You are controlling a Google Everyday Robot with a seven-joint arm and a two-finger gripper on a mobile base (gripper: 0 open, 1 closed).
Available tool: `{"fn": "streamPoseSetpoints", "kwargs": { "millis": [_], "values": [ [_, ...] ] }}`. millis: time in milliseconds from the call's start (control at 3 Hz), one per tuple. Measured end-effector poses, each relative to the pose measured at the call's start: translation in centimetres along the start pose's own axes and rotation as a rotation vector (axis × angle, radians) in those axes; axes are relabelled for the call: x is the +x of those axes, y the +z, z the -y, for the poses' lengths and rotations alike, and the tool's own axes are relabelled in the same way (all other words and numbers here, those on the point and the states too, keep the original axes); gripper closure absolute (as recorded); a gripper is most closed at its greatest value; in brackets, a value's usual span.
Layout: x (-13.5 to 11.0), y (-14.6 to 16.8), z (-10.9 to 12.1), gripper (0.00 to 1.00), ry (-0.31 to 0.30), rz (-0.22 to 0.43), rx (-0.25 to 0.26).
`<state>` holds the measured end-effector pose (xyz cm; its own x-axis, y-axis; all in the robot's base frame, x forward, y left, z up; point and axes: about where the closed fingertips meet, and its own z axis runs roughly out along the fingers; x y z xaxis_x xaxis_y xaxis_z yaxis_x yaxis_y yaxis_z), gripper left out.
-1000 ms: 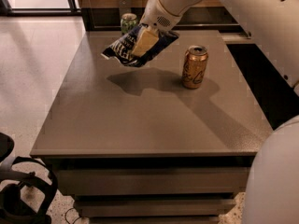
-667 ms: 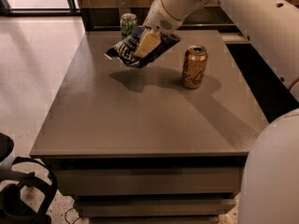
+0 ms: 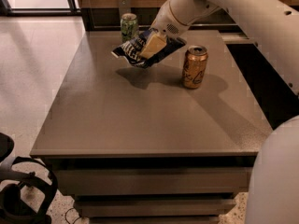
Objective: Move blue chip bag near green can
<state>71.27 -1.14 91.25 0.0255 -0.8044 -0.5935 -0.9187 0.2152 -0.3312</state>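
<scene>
The blue chip bag [image 3: 132,51] is dark navy with white lettering. It hangs tilted in the air above the far part of the table, with its shadow below it. My gripper [image 3: 150,45] is shut on the bag's middle, its cream-coloured fingers [image 3: 154,43] pinching it. The green can [image 3: 129,27] stands upright at the far edge of the table, just behind and to the left of the bag. The bag's left end is close to the can, not touching it.
A gold can [image 3: 194,66] stands upright to the right of the bag. The grey table [image 3: 140,120] has drawers below its front edge. My white arm crosses the upper right. A black object [image 3: 18,190] sits on the floor at lower left.
The gripper with the blue chip bag has moved slightly to the right. The cans have not moved.
</scene>
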Motion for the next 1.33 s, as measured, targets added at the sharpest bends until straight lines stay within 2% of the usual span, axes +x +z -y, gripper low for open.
{"fn": "streamPoseSetpoints", "kwargs": {
  "millis": [333,667,1333],
  "values": [
    [0.5,0.5,0.6,1.00,0.007,-0.036,0.029],
    [2.2,1.3,2.7,1.00,0.005,-0.058,0.055],
    [4.4,1.3,7.7,1.00,-0.004,-0.023,0.128]
  ]
}}
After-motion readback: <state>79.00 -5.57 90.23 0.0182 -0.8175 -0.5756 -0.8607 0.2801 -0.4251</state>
